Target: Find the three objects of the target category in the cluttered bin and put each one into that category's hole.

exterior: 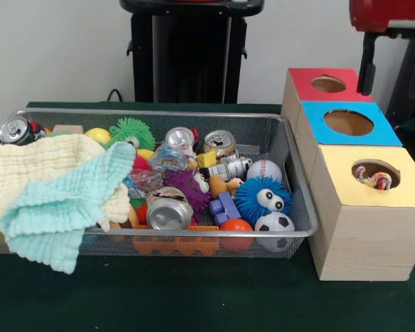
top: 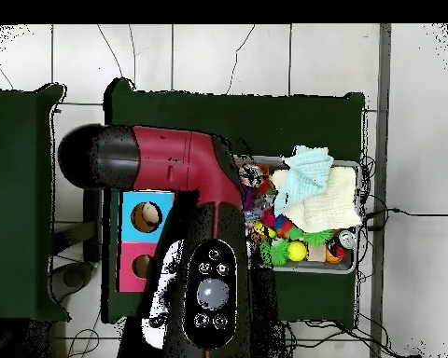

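The tool point(exterior: 365, 66) shows in the front view only as a dark vertical piece hanging under the red arm point(exterior: 388, 14) at the top right, just behind the red-topped box point(exterior: 325, 84); it is released. In the overhead view the arm's red and black bulk point(top: 186, 200) covers the boxes' near end and hides the tool.

Three pale wooden boxes stand in a row on the green worktop point(exterior: 194, 297): red-topped farthest, blue-topped box point(exterior: 349, 123) in the middle, yellow-topped box point(exterior: 370, 207) nearest the camera. Inside the hole point(exterior: 376, 173) of the yellow one sits a crinkled white wad with coloured spots point(exterior: 375, 180).

Just beside the boxes lies the wire-mesh bin point(exterior: 297, 187). Among its clutter, two more crumpled clear-white wrappers with bright confetti flecks show: one near the middle point(exterior: 168, 158), one just below and left of it point(exterior: 145, 181). Around them lie silver cans point(exterior: 169, 211), a baseball point(exterior: 264, 170), a soccer ball point(exterior: 274, 225) and a blue fuzzy toy with eyes point(exterior: 261, 198). A cream cloth point(exterior: 34, 173) and a mint cloth point(exterior: 72, 207) drape over the bin's left end.
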Robot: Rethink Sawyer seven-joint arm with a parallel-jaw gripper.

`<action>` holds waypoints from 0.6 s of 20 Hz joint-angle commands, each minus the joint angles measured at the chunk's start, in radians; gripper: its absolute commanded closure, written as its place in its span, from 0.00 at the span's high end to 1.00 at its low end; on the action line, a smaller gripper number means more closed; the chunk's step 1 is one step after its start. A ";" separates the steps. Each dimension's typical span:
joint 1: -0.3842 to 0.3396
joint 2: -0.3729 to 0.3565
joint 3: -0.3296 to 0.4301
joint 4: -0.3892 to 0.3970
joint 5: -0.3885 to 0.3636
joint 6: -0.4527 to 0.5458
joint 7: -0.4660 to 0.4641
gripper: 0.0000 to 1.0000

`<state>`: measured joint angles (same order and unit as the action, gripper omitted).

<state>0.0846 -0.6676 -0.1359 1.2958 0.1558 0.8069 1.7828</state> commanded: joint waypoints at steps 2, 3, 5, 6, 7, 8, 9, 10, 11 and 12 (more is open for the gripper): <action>0.012 0.120 0.023 0.157 -0.056 -0.076 0.160 1.00; 0.013 0.131 0.021 0.155 -0.060 -0.091 0.157 1.00; 0.009 0.153 0.023 0.152 -0.068 -0.125 0.143 1.00; 0.003 0.158 0.030 0.156 -0.065 -0.137 0.137 1.00; 0.001 0.158 0.033 0.164 -0.071 -0.165 0.128 1.00; 0.000 0.159 0.033 0.168 -0.070 -0.171 0.127 0.00; -0.003 0.157 0.038 0.173 -0.070 -0.183 0.122 0.00; -0.006 0.155 0.042 0.179 -0.070 -0.194 0.117 0.00; -0.010 0.152 0.047 0.184 -0.071 -0.206 0.112 0.00; -0.005 0.154 0.040 0.183 -0.072 -0.207 0.119 0.00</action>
<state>0.1054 -0.5673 -0.1390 1.3485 0.1311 0.6817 1.7828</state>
